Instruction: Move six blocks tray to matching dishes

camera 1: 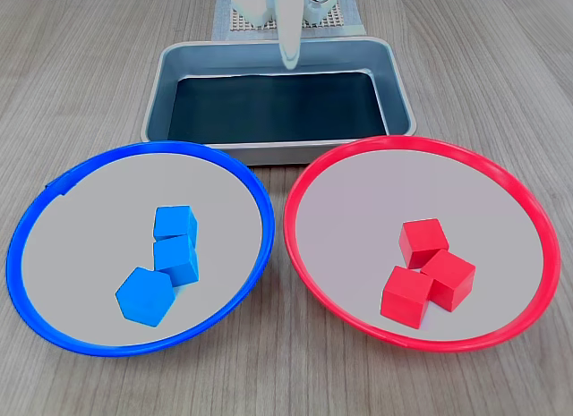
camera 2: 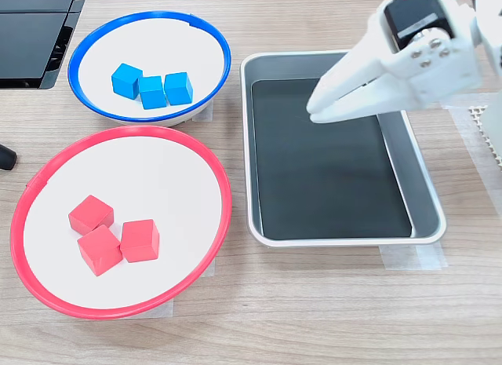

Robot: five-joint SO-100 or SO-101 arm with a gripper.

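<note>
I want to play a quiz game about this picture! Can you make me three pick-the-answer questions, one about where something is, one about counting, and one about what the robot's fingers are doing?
1. Where are the red blocks?
A. tray
B. red-rimmed dish
C. blue-rimmed dish

2. How many blue blocks are there?
A. one
B. two
C. three

3. What do the fingers hold?
A. nothing
B. a red block
C. a blue block

Answers:
1 B, they sit together in the red-rimmed dish.
2 C, three lie in the blue-rimmed dish.
3 A, the closed fingers hang bare above the empty tray.
</note>
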